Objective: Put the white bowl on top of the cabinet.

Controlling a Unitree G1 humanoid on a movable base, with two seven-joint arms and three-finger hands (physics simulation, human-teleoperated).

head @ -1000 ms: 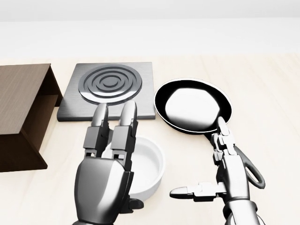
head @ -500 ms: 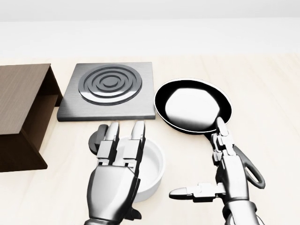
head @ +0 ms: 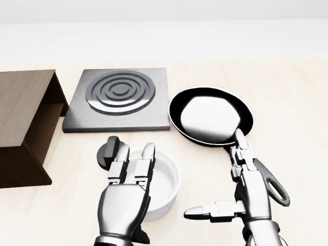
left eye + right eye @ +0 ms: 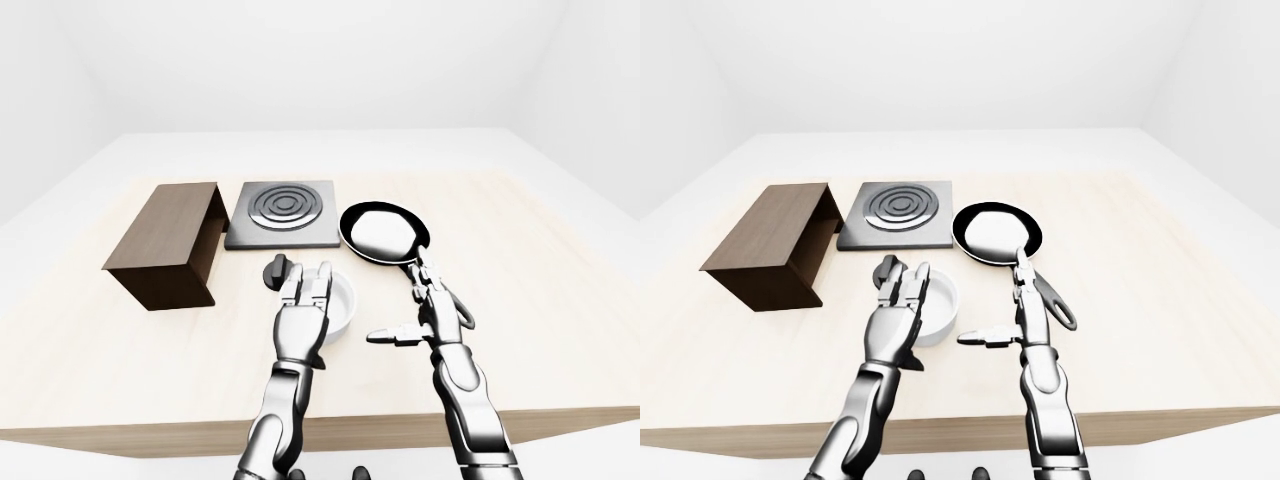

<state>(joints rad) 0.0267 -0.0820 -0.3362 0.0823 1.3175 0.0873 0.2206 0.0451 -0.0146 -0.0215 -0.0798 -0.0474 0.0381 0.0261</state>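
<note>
The white bowl [image 3: 163, 180] stands upright on the light wooden table, low in the head view. My left hand [image 3: 134, 165] lies over its left rim with straight fingers [image 3: 145, 160], open and closed round nothing. It hides the bowl's left side. The right hand [image 3: 230, 184] hovers open to the right of the bowl, thumb pointing left, its fingers [image 3: 241, 148] stretched up along the pan's handle. The brown cabinet [image 3: 20, 102] lies at the left edge, its open side turned toward the stove plate and its flat top bare.
A grey stove plate [image 3: 119, 97] with ringed burner sits above the bowl. A black frying pan [image 3: 210, 114] is to its right, handle [image 3: 274, 189] running down right. A black knob [image 3: 107, 150] lies between bowl and plate.
My left hand has drawn back toward the bottom of the view, uncovering the black knob; its fingertips now rest over the bowl's left rim. The right hand and the bowl have barely moved.
</note>
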